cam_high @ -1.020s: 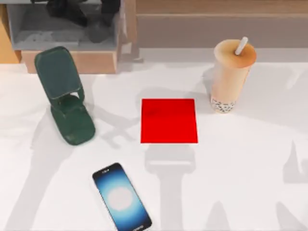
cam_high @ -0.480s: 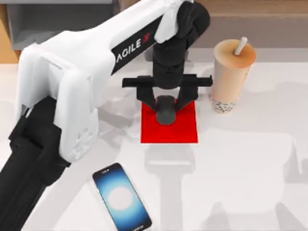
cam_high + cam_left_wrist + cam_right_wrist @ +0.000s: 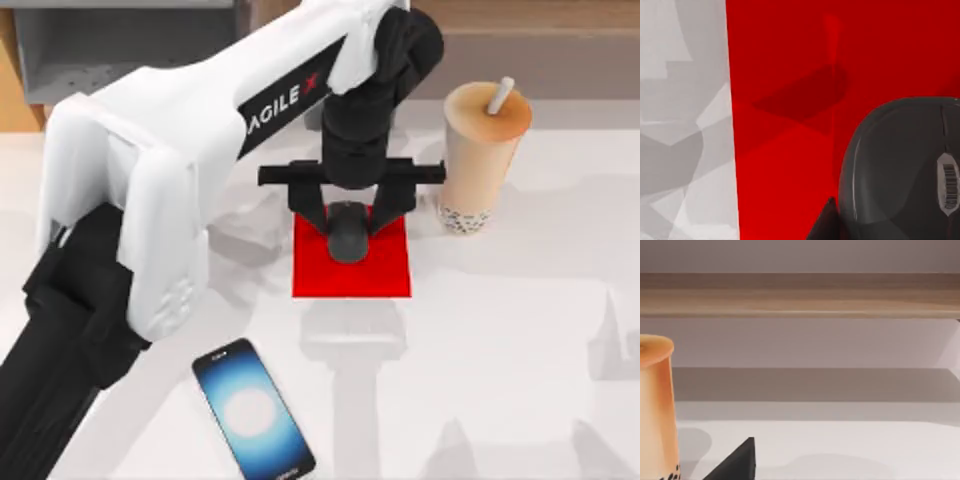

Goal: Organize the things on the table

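Tool (image 3: 348, 222) of left arm, reaching over the red mat (image 3: 385, 272), pinches the mouse (image 3: 347, 231).

The white link of the left arm (image 3: 200, 130) carries white capital lettering on a dark strip, readable in the top view as "AGILE" followed by a red "X" (the AgileX brand). That is 1 legible word. The scroll wheel of the computer mouse (image 3: 905, 170) shows fine ridged lines in the left wrist view, but these are no letters or digits. The smartphone (image 3: 252, 408) shows a blank glow on its screen, and a tiny light mark at its lower edge is too small to read.
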`<control>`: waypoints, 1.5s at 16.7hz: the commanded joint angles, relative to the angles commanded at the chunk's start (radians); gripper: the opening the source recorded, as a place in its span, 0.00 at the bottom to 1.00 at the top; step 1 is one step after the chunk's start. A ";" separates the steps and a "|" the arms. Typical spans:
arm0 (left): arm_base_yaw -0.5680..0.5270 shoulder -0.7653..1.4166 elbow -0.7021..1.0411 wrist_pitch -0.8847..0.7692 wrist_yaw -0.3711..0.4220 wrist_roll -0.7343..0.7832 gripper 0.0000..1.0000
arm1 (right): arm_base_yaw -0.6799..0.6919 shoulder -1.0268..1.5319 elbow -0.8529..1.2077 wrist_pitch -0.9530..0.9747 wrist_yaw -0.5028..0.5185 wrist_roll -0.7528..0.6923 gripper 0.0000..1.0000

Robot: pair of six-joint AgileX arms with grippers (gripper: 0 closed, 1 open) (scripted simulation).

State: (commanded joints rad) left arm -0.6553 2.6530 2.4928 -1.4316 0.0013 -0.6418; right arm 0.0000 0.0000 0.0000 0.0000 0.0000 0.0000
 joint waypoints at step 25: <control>-0.004 0.003 -0.038 0.062 0.001 -0.004 0.68 | 0.000 0.000 0.000 0.000 0.000 0.000 1.00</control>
State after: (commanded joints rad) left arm -0.6590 2.6558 2.4544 -1.3694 0.0021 -0.6458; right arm 0.0000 0.0000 0.0000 0.0000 0.0000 0.0000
